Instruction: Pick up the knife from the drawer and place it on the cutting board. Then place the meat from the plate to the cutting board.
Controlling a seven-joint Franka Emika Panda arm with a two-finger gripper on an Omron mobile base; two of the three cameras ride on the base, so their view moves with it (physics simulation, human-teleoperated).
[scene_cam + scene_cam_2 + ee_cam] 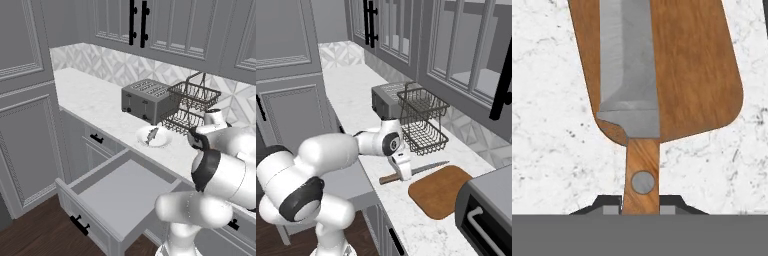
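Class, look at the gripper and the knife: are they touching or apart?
Touching. In the hand view the gripper is closed on the wooden handle of the knife, whose blade reaches over the cutting board.

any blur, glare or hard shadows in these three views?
Left base view: soft, low-detail; the small grey-silver meat on the round white plate is barely resolved. Right base view: flat light, no glare on the wooden-handled knife. Hand view: sharpest; the reddish-brown wooden cutting board shows clear grain.

Reddish-brown cutting board (697, 75), white-marbled counter (557, 150)
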